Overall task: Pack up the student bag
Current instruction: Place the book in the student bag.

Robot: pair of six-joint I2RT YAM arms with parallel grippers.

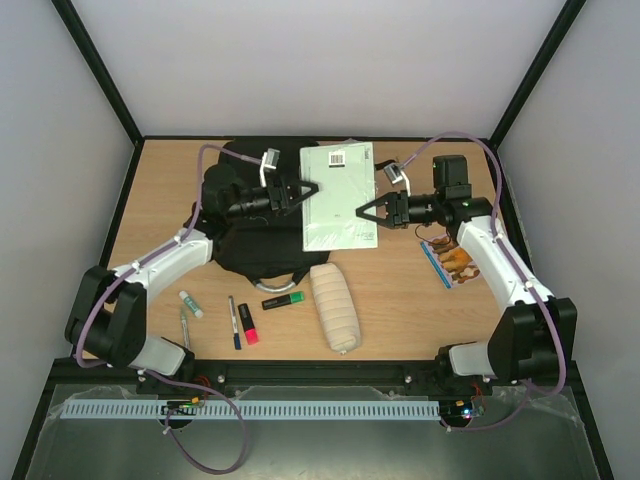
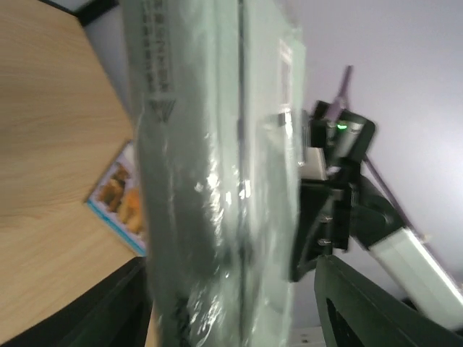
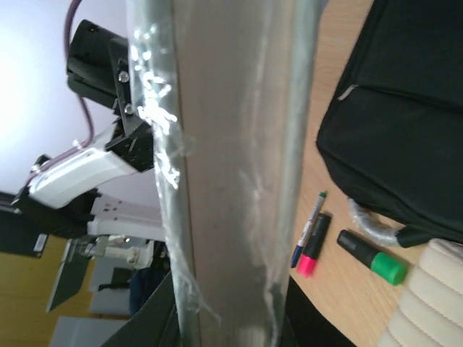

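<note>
The right jaws clench one edge of the pale green wrapped pack (image 1: 338, 195); the left jaws stand loose about the opposite edge. We see the student bag (image 1: 255, 255) flat on the counter (image 1: 160, 200) beneath, no opening visible. Gripped at one edge only, the pack could, we judge, sag, twist and slip free

Item count, as seen from beside the one table (image 1: 400, 320):

- one black backpack (image 1: 250, 255)
- one pale green wrapped pad (image 1: 338, 195)
- one cream ribbed pouch (image 1: 335, 307)
- one green highlighter (image 1: 283, 300)
- one pink-capped marker (image 1: 248, 328)
- two slim pens: one dark pen (image 1: 234, 322) and one grey pen (image 1: 185, 328)
- one small white tube (image 1: 191, 304)
- one blue-edged printed packet (image 1: 440, 262)
- two robot hands: the left hand (image 1: 305, 190) and the right hand (image 1: 365, 212)
</note>
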